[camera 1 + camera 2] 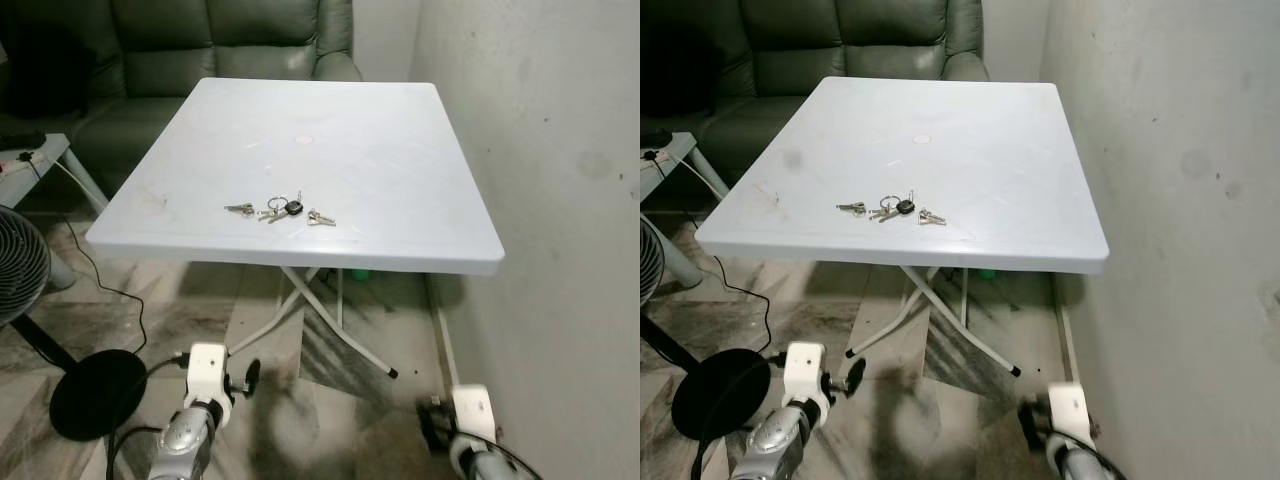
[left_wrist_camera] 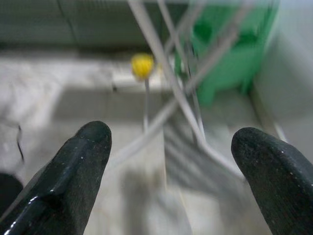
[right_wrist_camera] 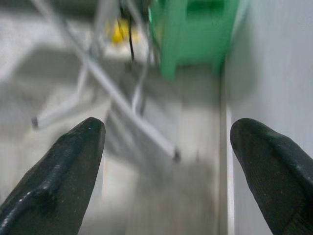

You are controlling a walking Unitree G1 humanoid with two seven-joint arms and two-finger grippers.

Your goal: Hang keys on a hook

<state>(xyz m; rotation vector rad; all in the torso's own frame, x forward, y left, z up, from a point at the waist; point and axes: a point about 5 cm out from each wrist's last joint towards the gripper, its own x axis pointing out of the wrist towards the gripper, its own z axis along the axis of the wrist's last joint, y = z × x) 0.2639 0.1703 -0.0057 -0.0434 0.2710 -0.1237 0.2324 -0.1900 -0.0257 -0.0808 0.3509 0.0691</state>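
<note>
Nearest to me both arms hang low in front of the body, below the tabletop; I judge that they are carried down there so they do not catch the table edge, since no reach has begun; the left gripper (image 2: 168, 161) has its two black fingers spread wide with nothing between them, and the right gripper (image 3: 166, 161) is likewise wide apart and empty. The wrist cameras give me what the head camera cannot: looking under the table, they show the crossed white table legs (image 2: 181, 93), a green container (image 3: 195, 29) against the wall behind them, and a small yellow thing (image 2: 142, 64) I cannot identify, all rather blurred. To my left on the floor stand a black round fan base (image 1: 97, 392) and part of the fan's grille (image 1: 18, 265). Higher up, the head camera shows the keys (image 1: 280, 210) lying flat on the white table (image 1: 400, 150), a bunch spread round a ring near the front edge and a little left of centre, well apart from both grippers. Beyond the table is a dark sofa (image 1: 200, 50), and the pale wall (image 1: 560, 150) runs along my right; I see no hook on it, so I judge I must find one once the keys are picked up.
</note>
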